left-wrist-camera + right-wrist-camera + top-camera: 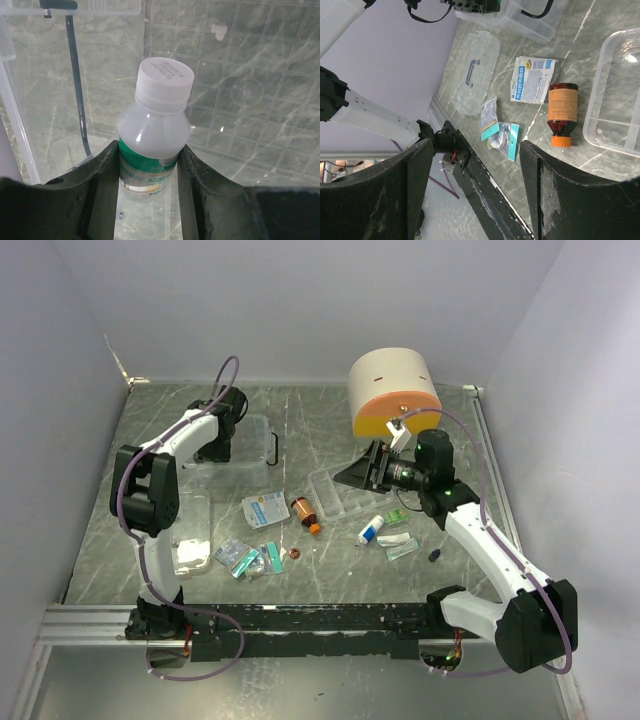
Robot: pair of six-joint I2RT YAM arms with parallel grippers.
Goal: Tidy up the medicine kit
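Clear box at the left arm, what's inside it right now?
Inside the clear box: a white-capped bottle with a green label, clamped between the left fingers. Its base and the floor beneath show between the fingers.

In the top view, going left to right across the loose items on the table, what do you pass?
Clear lid → blue-white packet → amber bottle → white tube → small dark item.

Bright, even; left gripper [148, 162] perhaps blurred.
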